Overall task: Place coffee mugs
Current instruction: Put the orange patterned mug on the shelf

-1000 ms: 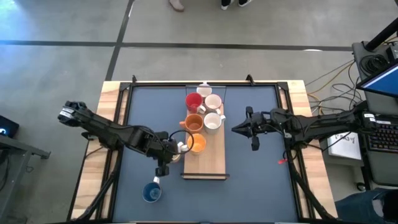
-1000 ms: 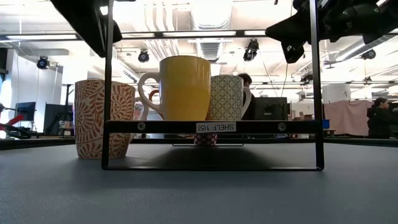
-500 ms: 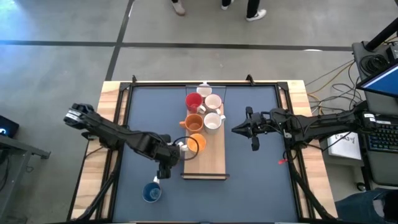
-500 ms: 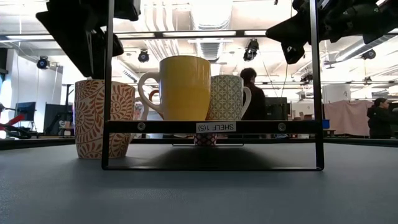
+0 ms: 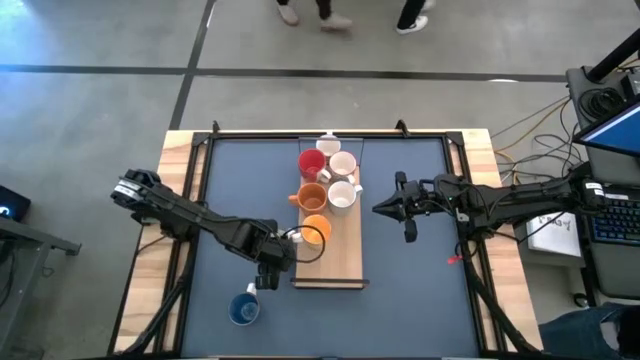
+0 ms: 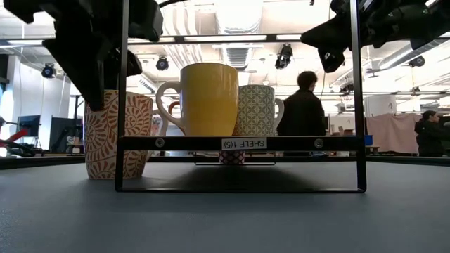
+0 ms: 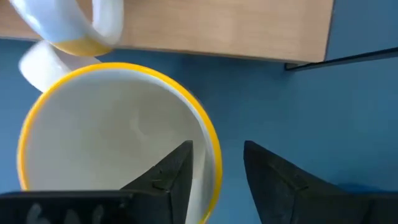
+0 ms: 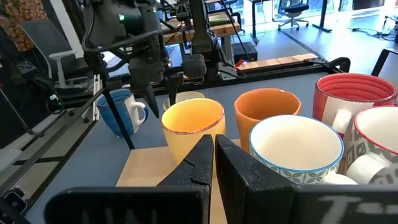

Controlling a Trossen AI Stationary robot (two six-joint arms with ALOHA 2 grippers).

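Left pincer (image 5: 272,268) hovers narrowly open astride the rim of a yellow-rimmed mug (image 7: 118,140) on the bench (image 5: 400,300) beside the wooden shelf (image 5: 335,262), right pincer (image 5: 382,208) shut, idle; risk: lifting snags that rim, tipping it.

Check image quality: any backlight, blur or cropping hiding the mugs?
Low view: bright ceiling lights behind leave both arms as dark silhouettes, yet the yellow mug stays clear. Left wrist view: so close that the yellow-rimmed mug is soft and cropped. High view: evenly lit, and a person's feet at the top edge are smeared. Right wrist view: mugs sharp, room bright.
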